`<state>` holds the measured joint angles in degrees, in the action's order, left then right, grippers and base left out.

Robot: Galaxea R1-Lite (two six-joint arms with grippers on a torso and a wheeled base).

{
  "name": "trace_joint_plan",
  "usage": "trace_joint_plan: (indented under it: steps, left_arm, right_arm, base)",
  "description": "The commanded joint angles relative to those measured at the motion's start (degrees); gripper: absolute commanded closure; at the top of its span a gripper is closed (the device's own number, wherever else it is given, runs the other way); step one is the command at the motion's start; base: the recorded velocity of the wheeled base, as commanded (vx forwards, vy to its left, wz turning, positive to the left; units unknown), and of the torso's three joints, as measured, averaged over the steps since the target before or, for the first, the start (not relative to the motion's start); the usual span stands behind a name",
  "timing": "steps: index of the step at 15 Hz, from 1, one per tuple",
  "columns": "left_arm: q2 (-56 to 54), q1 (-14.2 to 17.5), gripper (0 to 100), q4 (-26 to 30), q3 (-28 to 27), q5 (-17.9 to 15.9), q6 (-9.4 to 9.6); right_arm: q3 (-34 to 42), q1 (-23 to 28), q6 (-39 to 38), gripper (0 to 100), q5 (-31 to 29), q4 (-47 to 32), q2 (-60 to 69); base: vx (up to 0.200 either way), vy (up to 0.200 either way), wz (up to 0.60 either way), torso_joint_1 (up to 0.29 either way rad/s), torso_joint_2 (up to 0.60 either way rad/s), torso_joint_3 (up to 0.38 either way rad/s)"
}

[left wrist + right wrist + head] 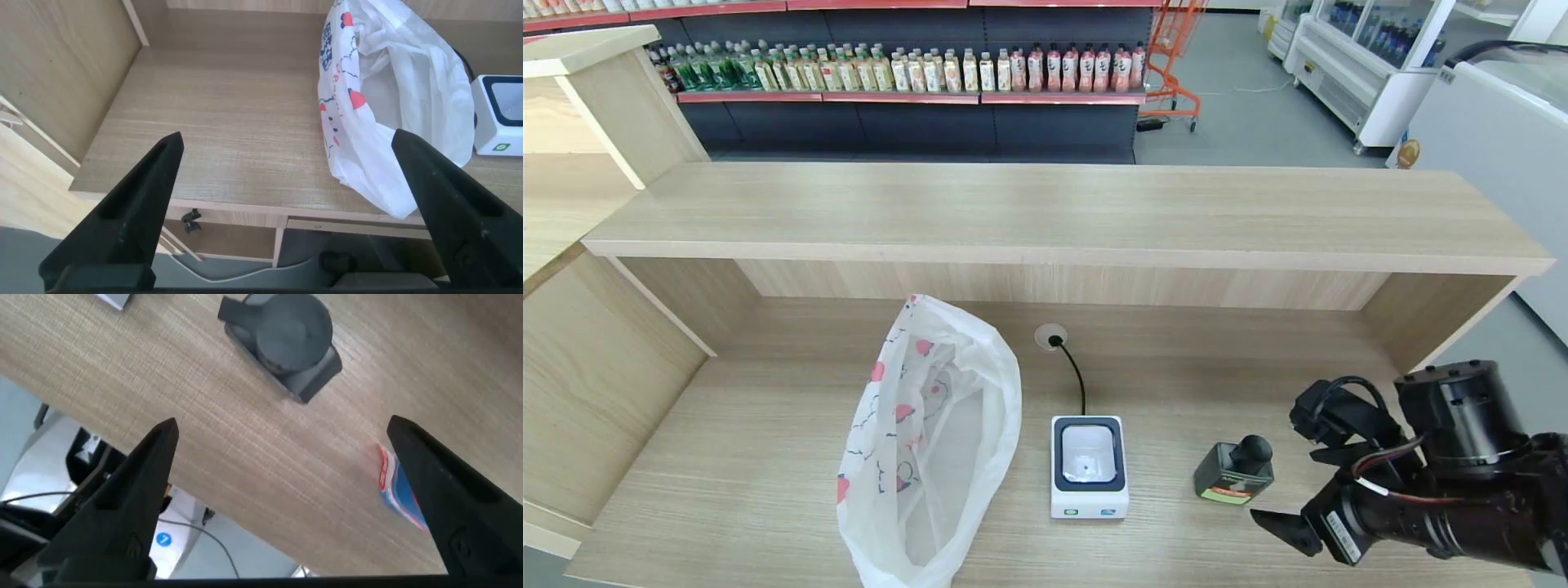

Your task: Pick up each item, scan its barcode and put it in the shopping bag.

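Note:
A small dark bottle (1235,472) with a round black cap stands on the wooden counter, to the right of the white barcode scanner (1089,465). The white shopping bag (923,441) with red hearts lies open left of the scanner. My right gripper (282,482) hovers open and empty over the counter's front edge, just short of the dark bottle (282,339); both of its fingers (1278,527) show in the head view. A red and blue packet (396,486) lies partly behind one finger. My left gripper (286,204) is open and empty above the front edge, beside the bag (384,122).
A raised wooden ledge (1062,212) runs along the back of the counter, with side walls at both ends. The scanner's black cable (1074,371) runs to a hole in the counter. Bare counter (221,122) lies left of the bag.

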<state>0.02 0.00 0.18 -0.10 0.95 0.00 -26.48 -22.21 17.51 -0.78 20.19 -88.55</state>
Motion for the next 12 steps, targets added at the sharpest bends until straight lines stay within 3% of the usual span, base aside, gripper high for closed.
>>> trace_joint_plan:
  steps: [1,8,12]
  left_arm:
    - [-0.02,0.00,0,-0.01,0.01,0.02,0.00]
    - [-0.02,0.00,0,-0.01,0.01,0.02,0.00]
    - [-0.02,0.00,0,-0.01,0.01,0.02,0.00]
  right_arm:
    - [1.08,-0.38,1.74,0,-0.01,4.16,-7.25]
    - [0.29,-3.36,5.43,0,0.16,19.80,-19.64]
    - [-0.68,-3.63,6.05,0,0.43,21.91,-21.93]
  base:
    - [0.000,0.000,0.00,0.000,0.00,0.000]
    - [0.000,0.000,0.00,0.000,0.00,0.000]
    - [0.000,0.000,0.00,0.000,0.00,0.000]
